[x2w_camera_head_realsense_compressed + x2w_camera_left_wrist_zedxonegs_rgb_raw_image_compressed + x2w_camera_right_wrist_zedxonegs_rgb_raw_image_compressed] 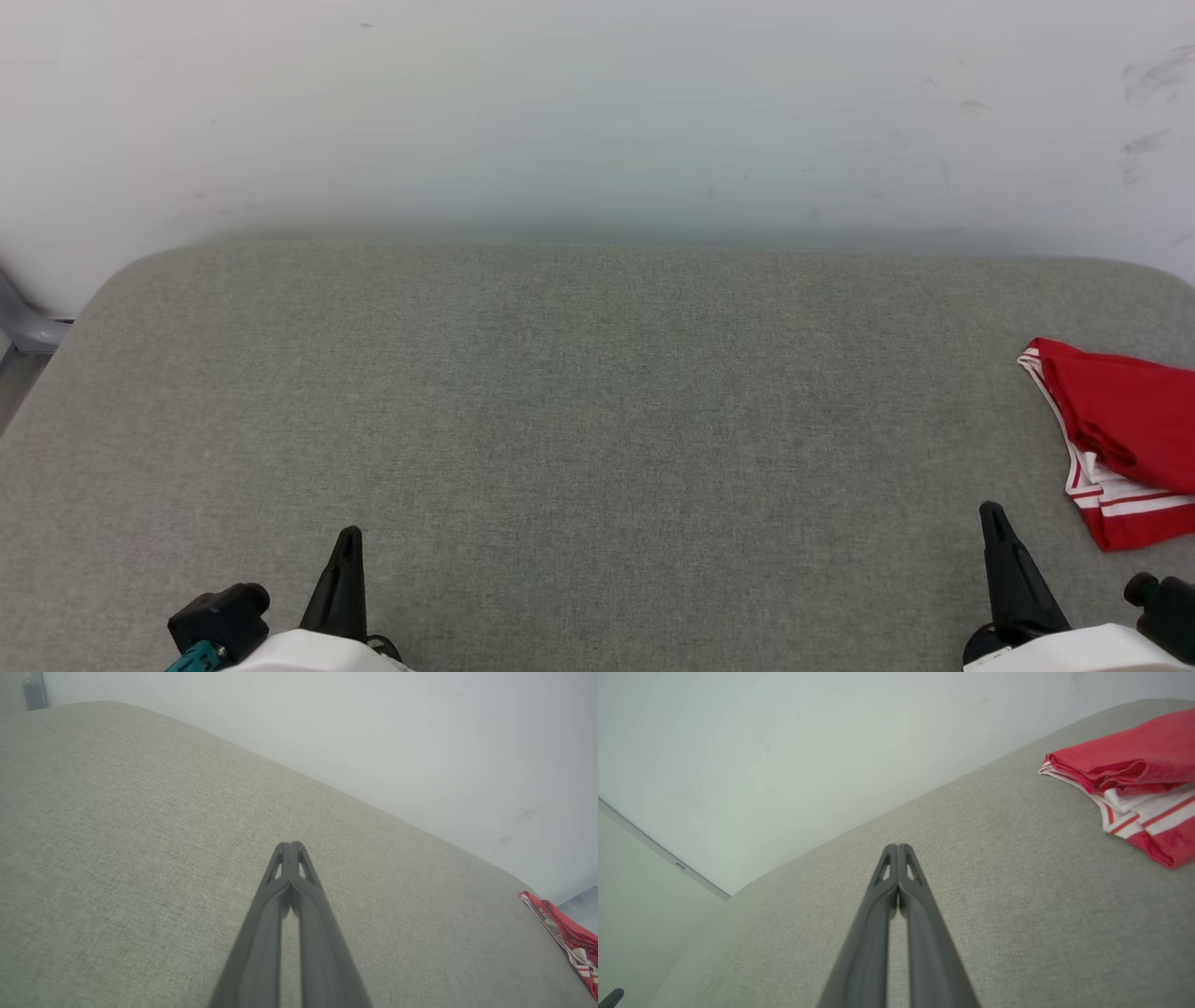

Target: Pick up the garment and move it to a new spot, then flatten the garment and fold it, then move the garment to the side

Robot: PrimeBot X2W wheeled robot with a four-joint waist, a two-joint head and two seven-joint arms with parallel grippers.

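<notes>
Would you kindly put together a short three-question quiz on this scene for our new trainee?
1. True or false: the red jersey-style garment with white striped trim lies in the middle of the grey fabric surface.
2. The left end effector is: A) open wide; B) shut on nothing; C) shut on the garment.
3. Fill in: the garment lies nearer the ____ end effector.

Key
1. False: it lies at the surface's right edge.
2. B.
3. Right: the right end effector, also shut on nothing, is the nearer one.

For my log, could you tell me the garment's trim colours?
Red-and-white stripes on the garment; right wrist view.
</notes>
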